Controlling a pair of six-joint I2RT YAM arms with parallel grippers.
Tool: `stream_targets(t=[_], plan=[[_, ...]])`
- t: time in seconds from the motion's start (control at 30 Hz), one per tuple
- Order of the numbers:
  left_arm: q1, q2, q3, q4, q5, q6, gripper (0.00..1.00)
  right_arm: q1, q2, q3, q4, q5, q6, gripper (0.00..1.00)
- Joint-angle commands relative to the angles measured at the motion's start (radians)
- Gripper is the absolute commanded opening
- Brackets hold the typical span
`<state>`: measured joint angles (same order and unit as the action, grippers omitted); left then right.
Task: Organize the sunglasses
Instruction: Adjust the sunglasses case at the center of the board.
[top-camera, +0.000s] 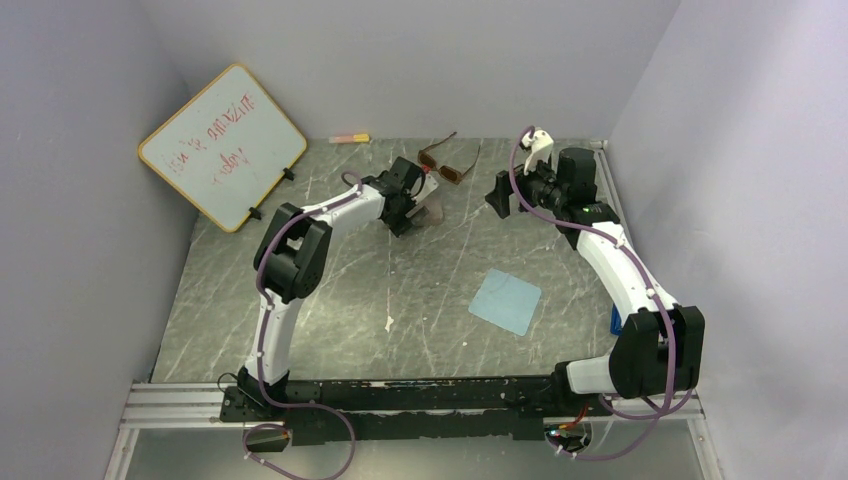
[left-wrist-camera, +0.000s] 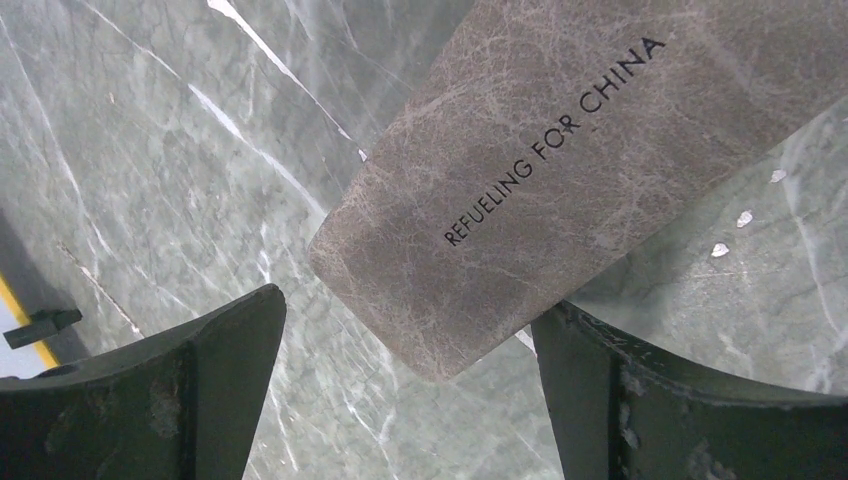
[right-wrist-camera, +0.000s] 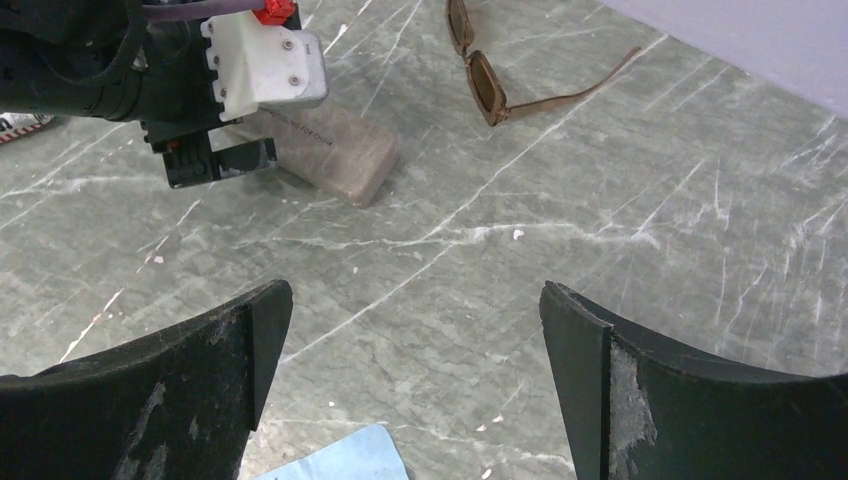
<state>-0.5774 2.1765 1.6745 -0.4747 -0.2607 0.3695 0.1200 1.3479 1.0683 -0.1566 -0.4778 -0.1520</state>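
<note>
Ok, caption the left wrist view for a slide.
Open left gripper above a grey pouch lettered REFUELING FOR CHINA on the marbled tabletop.

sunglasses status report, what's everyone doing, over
Left gripper open over lettered pouch. Right gripper open, empty. Brown sunglasses unfolded near back wall, untouched. Nothing between right gripper and them.

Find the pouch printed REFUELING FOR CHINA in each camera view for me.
Top external: the lettered pouch lies far centre, at the tip of the left claw.
Left wrist: it fills the upper right, one corner reaching between the open fingers.
Right wrist: upper left, partly hidden behind the left arm.
Shared landmark: the green marble tabletop under it in all three.
</note>
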Motion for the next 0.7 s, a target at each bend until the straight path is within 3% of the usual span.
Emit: stream_targets(t=[0.0,0.3,0.67], plan=[[-0.004,-0.002,0.038,0.015,-0.005,-0.031,0.97,-0.007,-0.01,-0.005,0.052,-0.017,0.012,1.0],[-0.004,-0.041,0.032,-0.036,0.032,-0.052,0.97,-0.011,-0.014,-0.008,0.052,-0.021,0.011,1.0],[-0.002,-0.389,-0.188,-0.092,0.172,-0.063,0.97,-0.014,-0.006,-0.013,0.052,-0.065,0.012,1.0]])
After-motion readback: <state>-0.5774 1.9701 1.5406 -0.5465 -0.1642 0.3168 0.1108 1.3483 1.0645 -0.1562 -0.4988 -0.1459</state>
